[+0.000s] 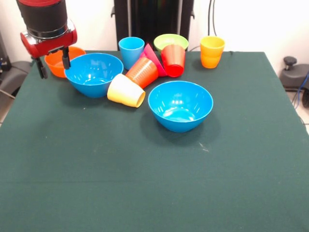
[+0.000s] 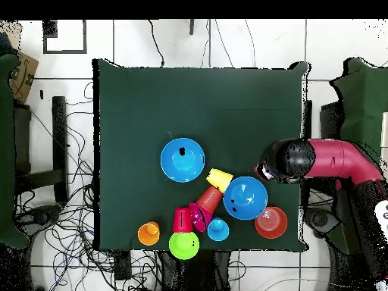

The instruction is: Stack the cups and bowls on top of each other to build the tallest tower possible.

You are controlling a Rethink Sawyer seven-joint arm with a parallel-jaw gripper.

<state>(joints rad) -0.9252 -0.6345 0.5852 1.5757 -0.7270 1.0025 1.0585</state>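
My gripper (image 1: 53, 64) hangs open and empty at the table's far left, in front of the orange bowl (image 1: 54, 71) and left of a large blue bowl (image 1: 94, 73). A second blue bowl (image 1: 180, 105) stands alone at mid-table. Between them the pale yellow cup (image 1: 125, 90) and the orange cup (image 1: 142, 72) lie on their sides. Behind these are the upright light blue cup (image 1: 131, 50), a pink-red bowl (image 1: 153, 58) tipped on edge, the red cup (image 1: 173, 60), the lime-green bowl (image 1: 170, 42) and the yellow-orange cup (image 1: 212, 51). No tower stands.
The overhead view shows the red arm (image 2: 333, 161) reaching in over the table's right edge, beside the blue bowl (image 2: 245, 198) and the orange bowl (image 2: 271, 222). The green table (image 2: 144, 106) has open cloth beyond the other blue bowl (image 2: 183, 159).
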